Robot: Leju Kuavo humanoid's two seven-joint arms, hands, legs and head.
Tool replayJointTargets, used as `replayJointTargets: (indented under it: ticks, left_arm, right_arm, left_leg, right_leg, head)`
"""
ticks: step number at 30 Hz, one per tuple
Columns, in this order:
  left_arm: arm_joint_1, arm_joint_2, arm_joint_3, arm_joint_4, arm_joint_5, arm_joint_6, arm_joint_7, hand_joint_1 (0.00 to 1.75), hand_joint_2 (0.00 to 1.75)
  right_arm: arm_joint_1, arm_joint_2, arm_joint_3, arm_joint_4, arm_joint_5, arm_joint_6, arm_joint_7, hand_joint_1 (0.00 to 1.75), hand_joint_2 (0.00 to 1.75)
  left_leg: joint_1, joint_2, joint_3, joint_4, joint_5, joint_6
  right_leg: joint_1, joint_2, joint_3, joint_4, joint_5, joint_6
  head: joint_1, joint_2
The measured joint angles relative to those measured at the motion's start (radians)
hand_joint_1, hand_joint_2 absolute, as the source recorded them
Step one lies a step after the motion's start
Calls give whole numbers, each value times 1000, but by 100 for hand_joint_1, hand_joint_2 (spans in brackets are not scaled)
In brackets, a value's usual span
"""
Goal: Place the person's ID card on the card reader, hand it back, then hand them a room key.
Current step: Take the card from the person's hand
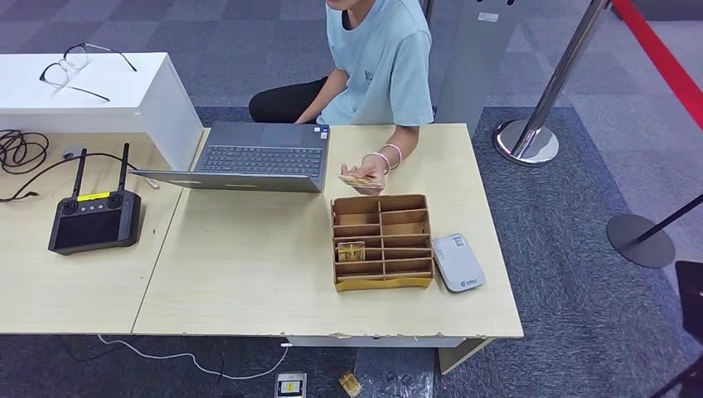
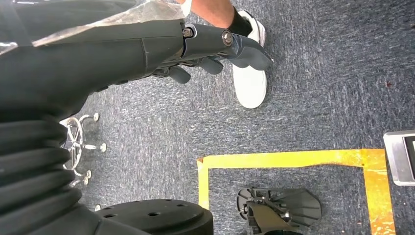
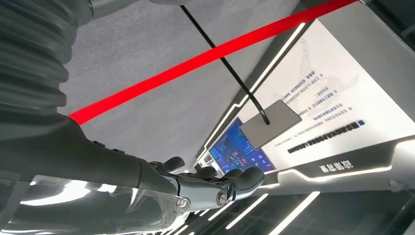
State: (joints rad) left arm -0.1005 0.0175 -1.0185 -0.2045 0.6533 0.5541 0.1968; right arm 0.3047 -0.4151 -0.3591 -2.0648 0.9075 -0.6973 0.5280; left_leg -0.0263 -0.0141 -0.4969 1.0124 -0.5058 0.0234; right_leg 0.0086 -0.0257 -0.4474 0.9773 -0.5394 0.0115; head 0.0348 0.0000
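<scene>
We see a reception-style lobby: a desk (image 1: 249, 274) with a laptop (image 1: 257, 157), a stanchion (image 1: 530, 124), grey carpet (image 1: 580, 249).

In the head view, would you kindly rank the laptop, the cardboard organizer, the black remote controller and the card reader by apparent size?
1. laptop
2. cardboard organizer
3. black remote controller, close to the organizer with its antennas counted, so that pair is unsure
4. card reader, clearly smallest

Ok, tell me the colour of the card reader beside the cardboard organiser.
Light grey card reader, clearest in the head view.
</scene>
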Motion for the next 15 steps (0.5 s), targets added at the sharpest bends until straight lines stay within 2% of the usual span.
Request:
replayJointTargets:
  ticks: [9,15]
  left_arm:
    - [-2,0,0,0,-1,1,-9,0,175]
    - [-6,0,-2,0,-6,2,-24,0,175]
  right_arm:
    - [-2,-10,18,-66,42,10,-1,0,175]
    - [-91,-51,120,-140,179,115,66,0,175]
  left_leg:
    - [0,0,0,0,0,0]
    - [0,1,0,-1,0,0]
  right_leg:
    - [0,0,0,0,0,0]
    - [1,0,1,0,0,0]
  head:
    - [0,0]
    - [0,0]
